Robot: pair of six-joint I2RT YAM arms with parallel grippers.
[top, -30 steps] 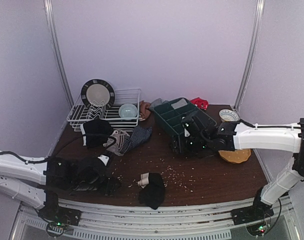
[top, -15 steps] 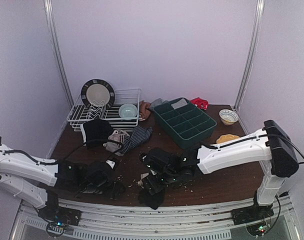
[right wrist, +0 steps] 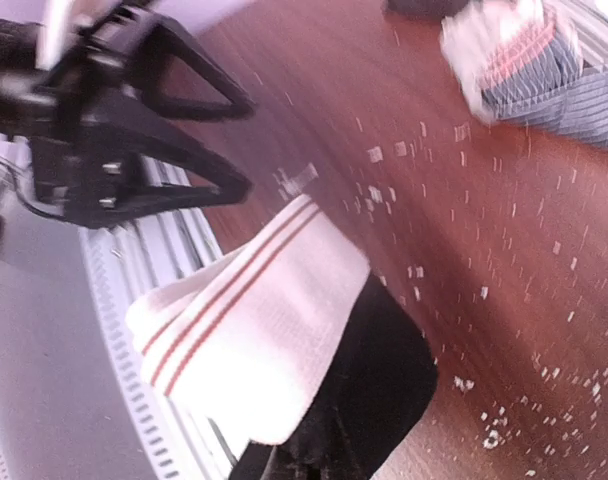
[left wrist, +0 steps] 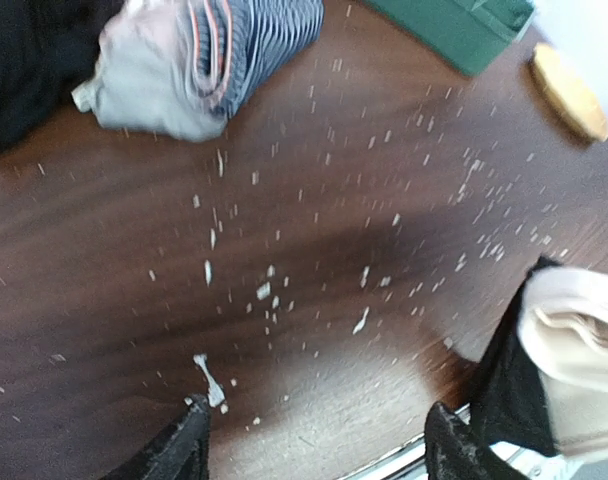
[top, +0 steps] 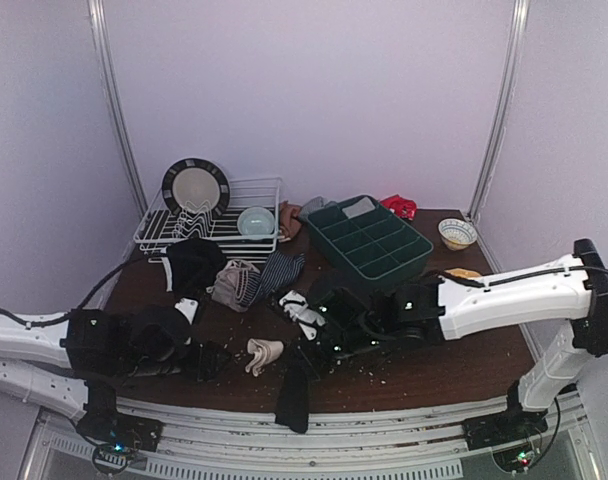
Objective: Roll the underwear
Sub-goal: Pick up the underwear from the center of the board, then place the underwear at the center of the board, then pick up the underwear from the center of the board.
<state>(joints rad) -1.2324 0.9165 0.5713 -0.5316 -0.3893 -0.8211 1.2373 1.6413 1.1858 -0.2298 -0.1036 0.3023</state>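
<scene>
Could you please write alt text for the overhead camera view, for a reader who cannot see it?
At the front of a brown table, the right claw is shut on black underwear that trails over the near edge, and the left claw stands open beside its pale waistband. Behind lie a heap of underwear, a dish rack and a green tray.

Black underwear (top: 292, 398) with a cream waistband (top: 264, 353) marked by thin red stripes is seen at the near edge of the table (top: 439, 372). Its dark body is stretched out and draped over that edge. Farther back, a black garment (top: 194, 262), a light grey garment (top: 227, 285) and a navy striped garment (top: 281, 270) are heaped together, crumpled and touching.
</scene>
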